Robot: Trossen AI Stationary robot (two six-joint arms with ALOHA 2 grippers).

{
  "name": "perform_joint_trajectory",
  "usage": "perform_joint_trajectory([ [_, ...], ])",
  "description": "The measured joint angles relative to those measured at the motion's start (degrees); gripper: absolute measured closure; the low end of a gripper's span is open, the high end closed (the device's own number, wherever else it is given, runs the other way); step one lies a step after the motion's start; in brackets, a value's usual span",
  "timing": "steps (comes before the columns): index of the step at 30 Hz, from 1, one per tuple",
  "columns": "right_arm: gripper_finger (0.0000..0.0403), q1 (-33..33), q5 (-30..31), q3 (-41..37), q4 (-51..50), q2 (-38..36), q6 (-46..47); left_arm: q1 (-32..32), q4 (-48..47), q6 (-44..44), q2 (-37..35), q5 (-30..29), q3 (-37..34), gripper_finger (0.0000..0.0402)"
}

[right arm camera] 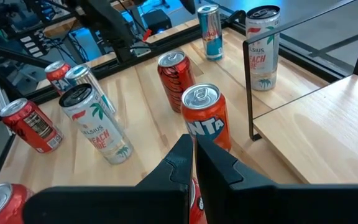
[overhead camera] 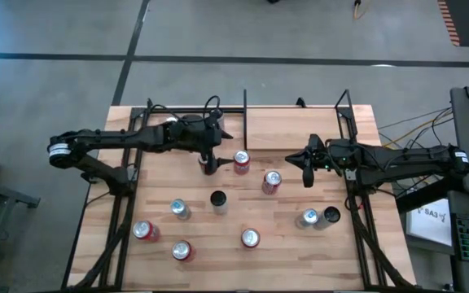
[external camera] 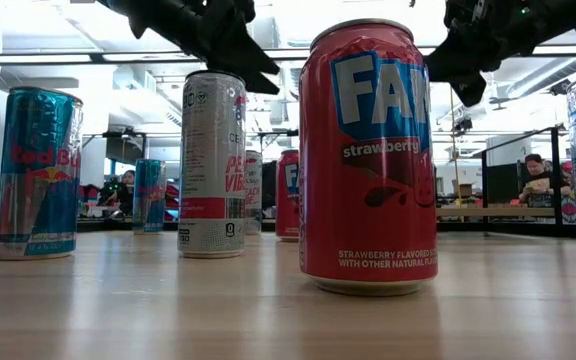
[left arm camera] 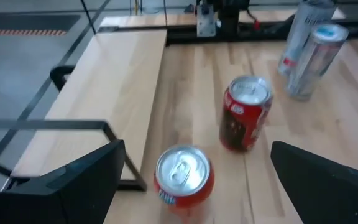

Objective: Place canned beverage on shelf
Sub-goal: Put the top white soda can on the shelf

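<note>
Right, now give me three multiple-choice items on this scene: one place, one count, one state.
1. Relative to the shelf, the left gripper hovers: A) over its board; B) by a red can off its left corner; C) far from it.
2. Cans on the shelf: A) none; B) two; C) four.
3. The right gripper is: A) wide open; B) shut on a can; C) shut, holding nothing.
Key: 1B, the high view puts it beside that can; 2A, the board lies bare; 3C, the right wrist view shows it closed on nothing.
</note>
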Motion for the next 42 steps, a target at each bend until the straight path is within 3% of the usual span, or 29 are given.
perform_joint_trajectory([
  [3, 0.0394, 0.02, -0.02, 0.0, -0.02, 0.02, -0.01, 0.02, -2.63, 1.14, 0.0, -2.25, 0.0, 0.0012],
  [8, 0.0394, 0.02, -0.02, 0.0, -0.02, 0.02, -0.01, 0.56, -9.55, 6.66, 0.0, -16.93, 0.29, 0.0012],
  [12, 0.0394, 0.0, -0.02, 0.0, -0.02, 0.04, 0.03, 2.58, -11.4, 8.69, -0.01, -22.29, 0.39, 0.0012],
  [19, 0.0394, 0.0, -0.02, 0.0, -0.02, 0.04, 0.17, 9.91, -11.18, 10.88, -0.09, -21.77, 0.44, 0.0012],
  [23, 0.0394, 0.01, -0.02, 0.0, -0.02, 0.04, 0.08, 14.26, -9.05, 10.64, 0.0, -14.51, 0.44, 0.0012],
  [27, 0.0394, 0.02, -0.02, 0.0, -0.01, 0.07, 0.04, 17.18, -4.45, 10.49, 1.03, -12.49, 0.46, 0.0012],
  [30, 0.0394, 0.02, -0.02, 0.0, -0.04, 0.2, 0.02, 19.38, -1.74, 10.32, 2.12, -7.82, 0.46, 0.0012],
  [42, 0.0394, 0.02, -0.02, -0.02, -0.03, 0.6, -0.57, 22.66, 2.77, 8.67, 7.61, -2.49, 0.46, 0.0012],
])
